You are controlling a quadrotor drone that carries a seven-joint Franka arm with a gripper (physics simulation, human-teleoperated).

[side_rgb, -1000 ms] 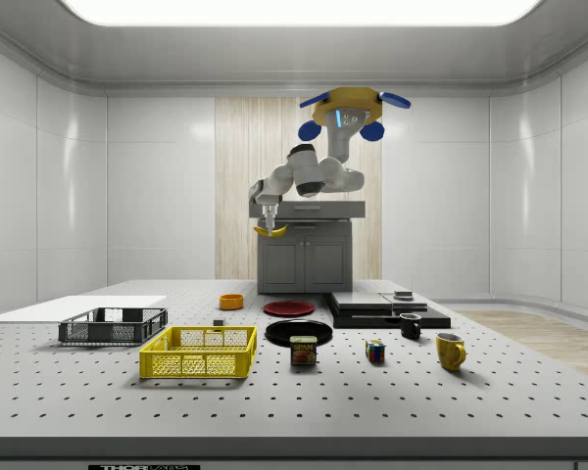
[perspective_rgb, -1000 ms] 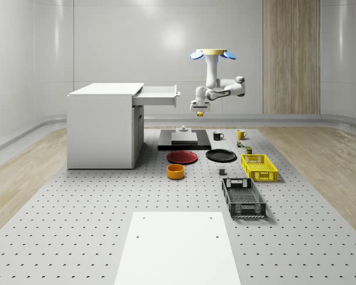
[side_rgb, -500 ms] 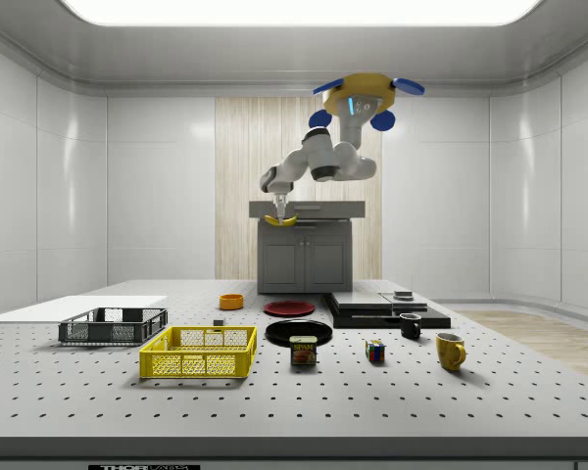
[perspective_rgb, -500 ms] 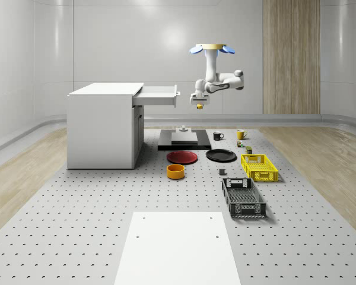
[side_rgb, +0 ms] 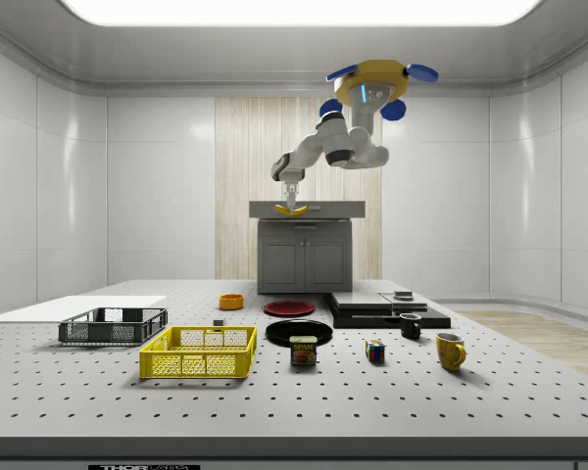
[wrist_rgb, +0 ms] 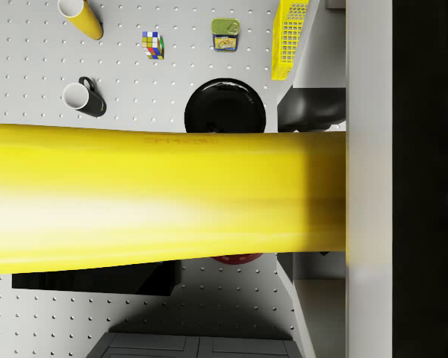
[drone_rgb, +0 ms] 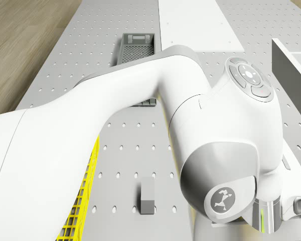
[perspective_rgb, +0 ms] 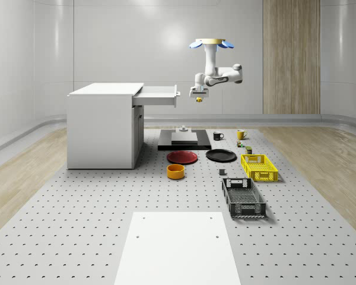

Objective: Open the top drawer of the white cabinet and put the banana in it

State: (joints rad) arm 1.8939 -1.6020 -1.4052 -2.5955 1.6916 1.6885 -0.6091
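surface: white perforated table (perspective_rgb: pixel 77 225), pale walls, wood panel behind
near: white sheet (perspective_rgb: pixel 178 249), black crate (perspective_rgb: pixel 243 198), yellow crate (perspective_rgb: pixel 259 167)
mid: orange bowl (perspective_rgb: pixel 175 171), red plate (perspective_rgb: pixel 183 157), black plate (perspective_rgb: pixel 221 155)
cabinet: white cabinet (perspective_rgb: pixel 104 124), top drawer (perspective_rgb: pixel 158 95) pulled out toward the whole-scene view's right
drone: drone (perspective_rgb: pixel 211 44) hovers past the drawer's open end, above the table
gripper: gripper (perspective_rgb: pixel 198 96) pinches banana (perspective_rgb: pixel 199 100), pointing down
banana: airborne, just beside the drawer front, near its top edge, outside the drawer

Yellow banana (side_rgb: pixel 291 209) hanging level in mid-air, just off the front edge of the pulled-out top drawer (perspective_rgb: pixel 158 95) of the white cabinet (perspective_rgb: pixel 104 124), above the table.
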